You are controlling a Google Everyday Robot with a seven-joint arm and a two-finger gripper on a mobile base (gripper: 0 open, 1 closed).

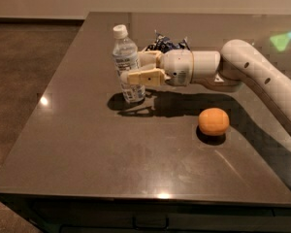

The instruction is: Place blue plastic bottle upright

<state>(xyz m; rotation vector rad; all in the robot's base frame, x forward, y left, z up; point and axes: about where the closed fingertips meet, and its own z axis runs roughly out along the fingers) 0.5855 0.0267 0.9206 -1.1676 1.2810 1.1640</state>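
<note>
On the dark table (pixel 111 154), the white arm (pixel 262 76) reached in from three o'clock, its gripper (pixel 135 68) opening round the label of the blue plastic bottle (pixel 126 57), which stood upright toward eleven o'clock. A sideways drag on release could tip it toward the orange (pixel 213 121) at four o'clock. Part of the snack bag (pixel 166 43), at one o'clock, was hidden.
</note>
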